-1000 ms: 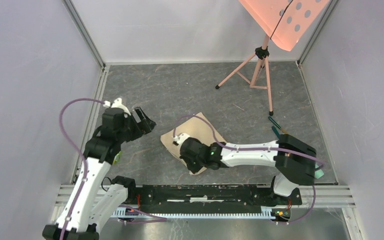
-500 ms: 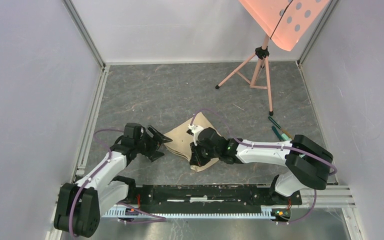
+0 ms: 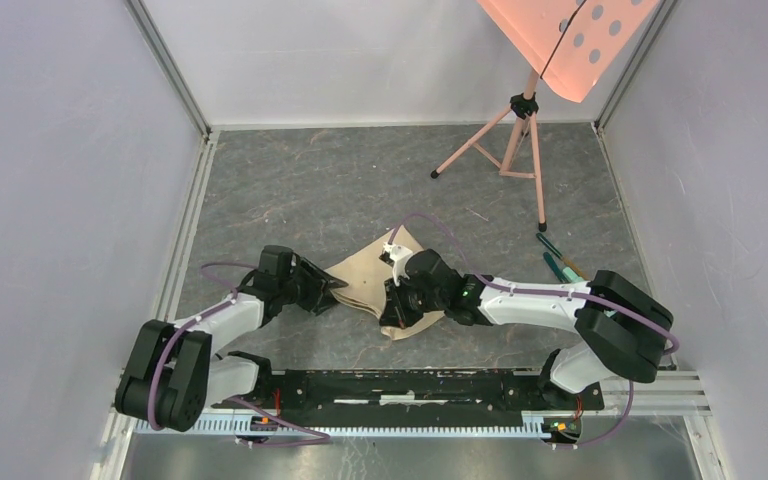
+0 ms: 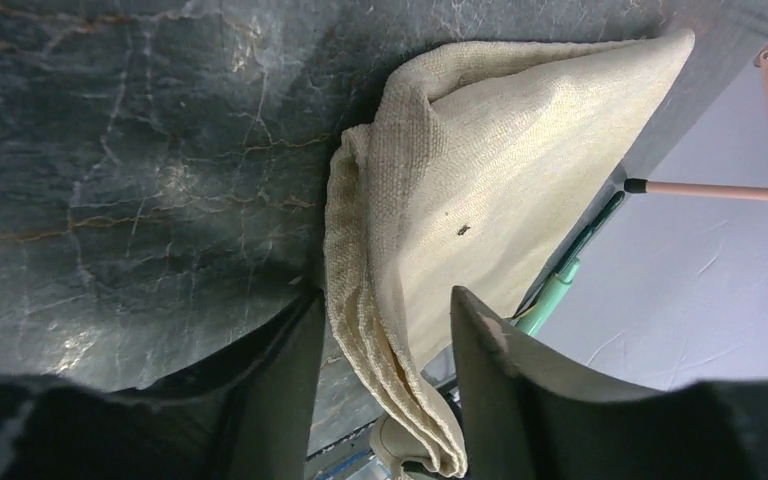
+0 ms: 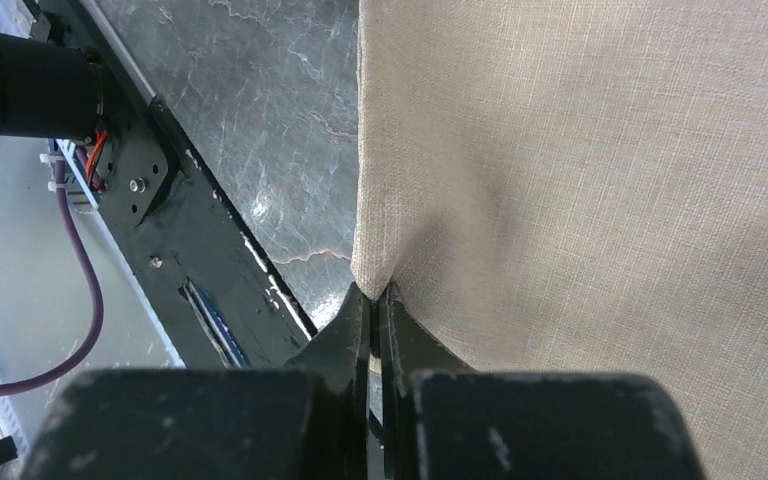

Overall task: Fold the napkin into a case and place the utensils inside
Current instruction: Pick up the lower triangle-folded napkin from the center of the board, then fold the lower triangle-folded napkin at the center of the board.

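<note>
No writing, label, brand, number or sign can be read in any of the views.
</note>
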